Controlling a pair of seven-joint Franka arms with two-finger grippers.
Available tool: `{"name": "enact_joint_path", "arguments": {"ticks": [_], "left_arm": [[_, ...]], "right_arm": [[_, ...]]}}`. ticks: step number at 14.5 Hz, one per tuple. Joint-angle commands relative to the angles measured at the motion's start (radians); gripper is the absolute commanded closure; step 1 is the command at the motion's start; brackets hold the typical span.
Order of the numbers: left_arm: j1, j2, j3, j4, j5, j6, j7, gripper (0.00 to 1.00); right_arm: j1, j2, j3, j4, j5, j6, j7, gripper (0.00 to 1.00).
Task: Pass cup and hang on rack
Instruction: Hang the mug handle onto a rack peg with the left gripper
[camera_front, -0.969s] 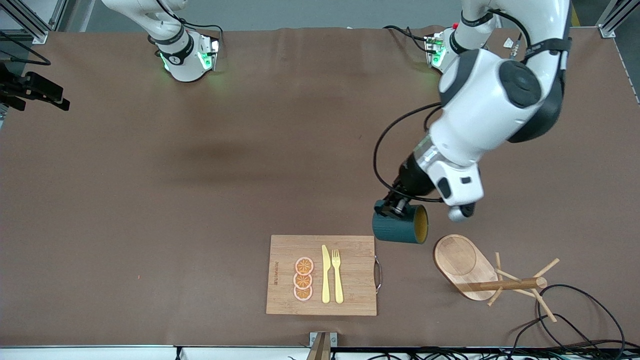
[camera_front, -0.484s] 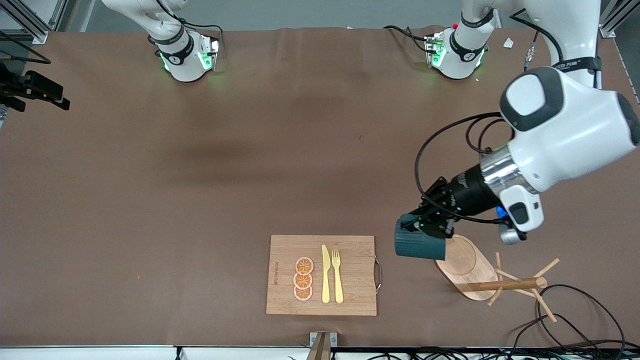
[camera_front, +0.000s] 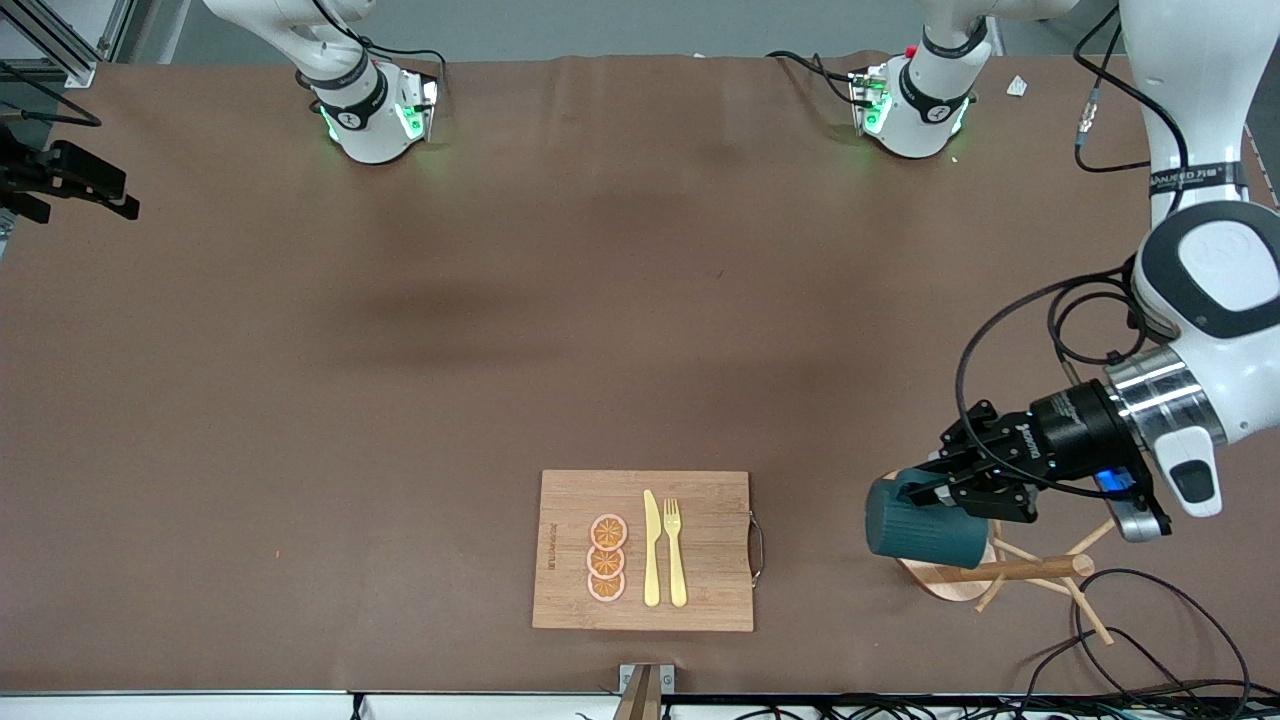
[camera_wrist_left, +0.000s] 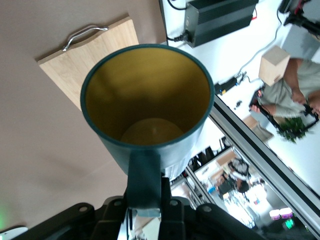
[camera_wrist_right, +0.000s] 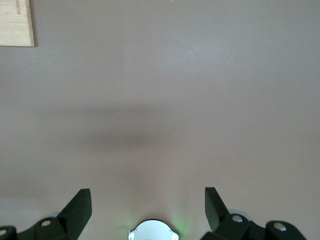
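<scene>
The dark teal ribbed cup (camera_front: 925, 528) hangs in the air on its side, over the oval base of the wooden rack (camera_front: 1020, 571) and hiding most of that base. My left gripper (camera_front: 940, 492) is shut on the cup's handle. In the left wrist view the cup (camera_wrist_left: 150, 100) shows its yellowish-brown inside, and its handle (camera_wrist_left: 143, 172) is clamped in the left gripper (camera_wrist_left: 146, 197). The rack's pole and thin pegs stick out from under the cup toward the left arm's end. My right gripper (camera_wrist_right: 148, 207) is open over bare table, with nothing between its fingers.
A wooden cutting board (camera_front: 700, 590) with orange slices, a yellow knife and a fork lies near the front edge, beside the rack toward the right arm's end. Black cables (camera_front: 1150, 640) loop on the table by the rack's pegs.
The left arm has swung the cup from beside the cutting board toward its own end of the table, over the rack's base. The cup's mouth has turned out of the front view. The right gripper has not moved.
</scene>
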Motion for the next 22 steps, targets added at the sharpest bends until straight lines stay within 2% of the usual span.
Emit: {"name": "enact_joint_path", "arguments": {"ticks": [1, 5, 13, 22], "left_arm": [[0.031, 0.036, -0.008, 0.010, -0.099, -0.040, 0.083, 1.00], [0.091, 0.102, -0.008, 0.010, -0.242, -0.135, 0.222, 1.00], [0.168, 0.150, -0.008, 0.010, -0.259, -0.263, 0.276, 1.00], [0.200, 0.182, -0.008, 0.010, -0.271, -0.272, 0.325, 1.00]], "right_arm": [[0.002, -0.034, 0.001, -0.031, 0.004, 0.001, 0.035, 0.00], [0.002, -0.034, 0.001, -0.031, 0.004, 0.001, 0.029, 0.00], [0.002, -0.034, 0.001, -0.031, 0.004, -0.002, 0.029, 0.00], [-0.001, -0.035, 0.001, -0.034, 0.005, -0.003, 0.028, 0.00]]}}
